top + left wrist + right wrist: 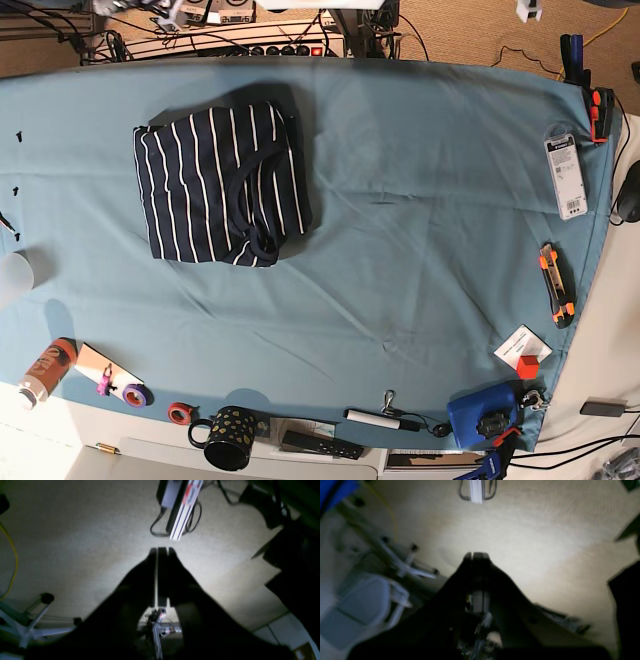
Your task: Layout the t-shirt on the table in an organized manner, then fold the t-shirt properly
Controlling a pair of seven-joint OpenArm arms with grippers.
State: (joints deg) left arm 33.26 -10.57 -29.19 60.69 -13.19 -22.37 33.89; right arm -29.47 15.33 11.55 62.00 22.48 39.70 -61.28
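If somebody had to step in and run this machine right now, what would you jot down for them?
Left end effector: shut, holding nothing, aimed at the carpet away from the table.
Right end effector: shut, holding nothing, also over the carpet.
Neither arm shows in the base view.
The t-shirt lies folded into a compact rectangle on the far left part of the table, collar showing near its front edge.
Done: the fold looks complete, though the edges are slightly uneven.
Left: probably nothing; at most tidy the bundle.
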